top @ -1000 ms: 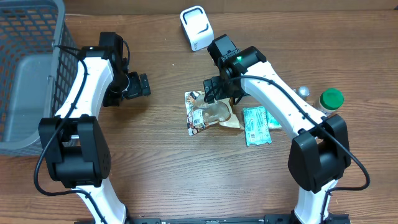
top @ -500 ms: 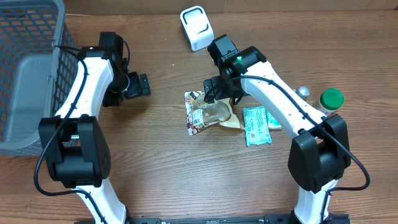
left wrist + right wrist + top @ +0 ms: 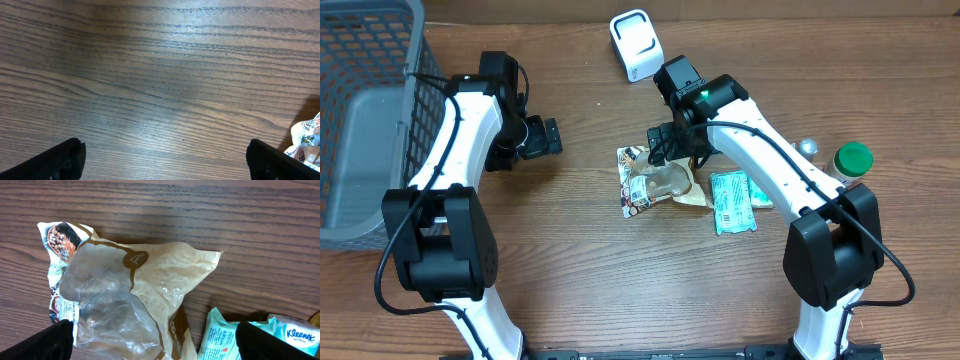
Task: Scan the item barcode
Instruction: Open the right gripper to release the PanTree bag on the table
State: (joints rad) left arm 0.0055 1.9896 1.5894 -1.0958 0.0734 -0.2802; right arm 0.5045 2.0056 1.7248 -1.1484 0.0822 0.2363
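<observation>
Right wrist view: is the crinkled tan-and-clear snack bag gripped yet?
No, the snack bag lies on the table under the open right gripper.

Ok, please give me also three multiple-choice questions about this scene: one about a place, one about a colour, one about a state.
1. Where does the grey basket stand?
A. at the far left
B. in the middle
C. at the far right

2. What colour is the bottle cap?
A. red
B. green
C. white

3. How is the right gripper above the snack bag?
A. shut on the bag
B. open, holding nothing
C. out of view

Answers:
1 A, since the overhead view shows it against the left border.
2 B, since the cap at the right side is plainly green.
3 B, since the right wrist view shows it spread wide, with the bag lying free below.
</observation>
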